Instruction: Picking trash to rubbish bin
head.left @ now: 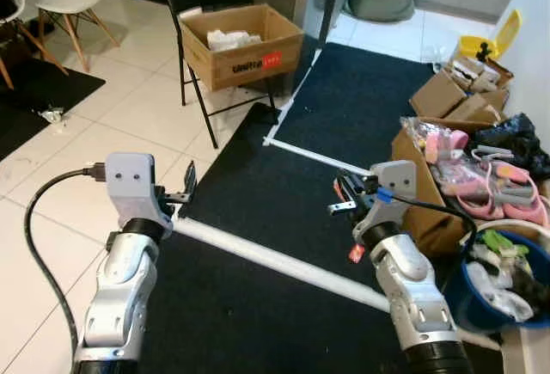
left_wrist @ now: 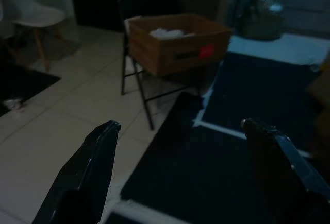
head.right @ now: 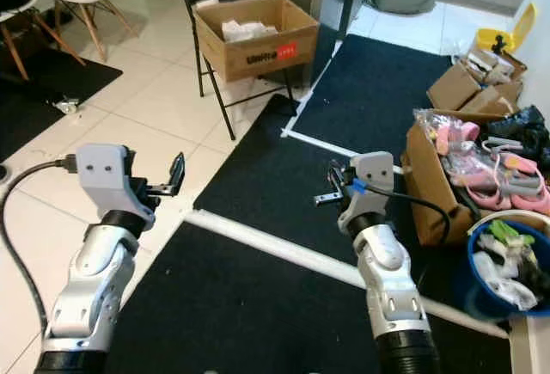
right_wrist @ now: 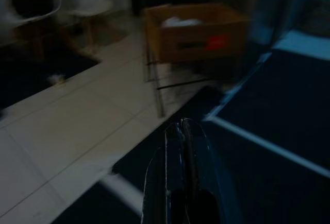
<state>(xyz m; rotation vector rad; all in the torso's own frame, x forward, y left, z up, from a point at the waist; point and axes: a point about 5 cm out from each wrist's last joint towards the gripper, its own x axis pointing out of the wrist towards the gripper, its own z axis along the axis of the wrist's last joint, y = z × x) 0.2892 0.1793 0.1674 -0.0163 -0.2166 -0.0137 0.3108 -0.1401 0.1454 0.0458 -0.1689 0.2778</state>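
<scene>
Left gripper (head.left: 185, 190) at 8 o'clock, fingers spread, empty | right gripper (head.left: 344, 198) at 4 o'clock, clenched, empty | crumpled wrapper scrap (head.left: 51, 115) on dark mat, 4 o'clock, below right gripper | round blue plastic bin (head.left: 468, 298) at 4 o'clock | advice: walk close, stoop, then pinch.

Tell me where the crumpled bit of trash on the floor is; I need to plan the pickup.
In the left head view the crumpled trash lies on the dark mat to the robot's right, below the right gripper.
</scene>
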